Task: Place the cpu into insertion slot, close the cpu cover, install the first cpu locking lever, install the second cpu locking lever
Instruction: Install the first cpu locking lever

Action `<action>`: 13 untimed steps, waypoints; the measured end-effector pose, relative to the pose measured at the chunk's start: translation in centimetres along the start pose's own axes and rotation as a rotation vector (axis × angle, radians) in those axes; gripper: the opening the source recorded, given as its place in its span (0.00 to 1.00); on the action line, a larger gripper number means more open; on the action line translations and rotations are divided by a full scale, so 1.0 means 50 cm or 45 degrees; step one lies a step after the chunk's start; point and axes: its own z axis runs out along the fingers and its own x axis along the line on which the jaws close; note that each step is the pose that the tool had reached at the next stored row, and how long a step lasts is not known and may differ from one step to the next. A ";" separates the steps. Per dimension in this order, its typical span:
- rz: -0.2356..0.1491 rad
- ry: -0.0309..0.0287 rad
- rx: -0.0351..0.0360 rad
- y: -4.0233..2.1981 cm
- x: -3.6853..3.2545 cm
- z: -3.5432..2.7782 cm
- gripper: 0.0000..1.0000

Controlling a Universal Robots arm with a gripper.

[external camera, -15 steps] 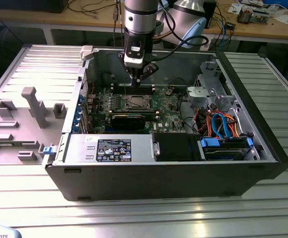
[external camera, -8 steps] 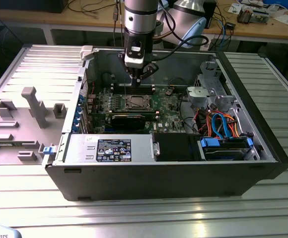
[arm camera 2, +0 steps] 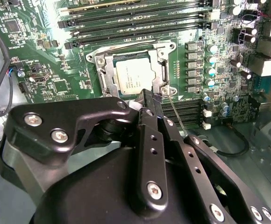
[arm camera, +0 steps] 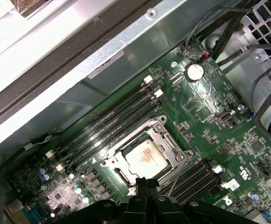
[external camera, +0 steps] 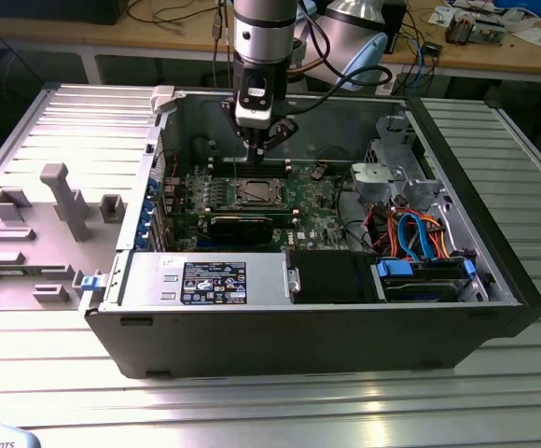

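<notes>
You see a chip (arm camera 2: 134, 77) with a pale, dull satin metal top, a bright bare steel frame (arm camera 2: 108, 77) around it, a glossy green circuit board (arm camera 2: 37, 51), your gripper (arm camera 2: 152, 97) in matt black metal with shiny screws, a ribbed brushed metal table (external camera: 345, 401)

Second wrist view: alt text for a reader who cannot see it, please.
The black gripper sits at the edge of the cpu cover, which lies down around the seated cpu on the green motherboard. A thin wire lever slants away beside the gripper.

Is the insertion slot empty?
No, in the second wrist view the cpu lies inside the insertion slot.
</notes>
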 end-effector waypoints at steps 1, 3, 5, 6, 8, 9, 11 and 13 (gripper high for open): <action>-0.002 0.0000 0.0000 0.000 0.000 0.000 0.11; -0.005 0.0000 0.0000 0.000 0.000 0.000 0.11; -0.007 -0.0001 0.0000 0.000 0.000 0.000 0.11; -0.008 -0.0001 0.0000 0.000 0.000 0.000 0.11; -0.009 -0.0001 0.0000 0.000 0.000 0.000 0.11; -0.009 -0.0001 0.0000 0.000 0.000 0.000 0.11; -0.010 -0.0001 0.0000 0.000 0.000 0.000 0.11; -0.012 -0.0002 0.0000 0.000 0.000 0.000 0.11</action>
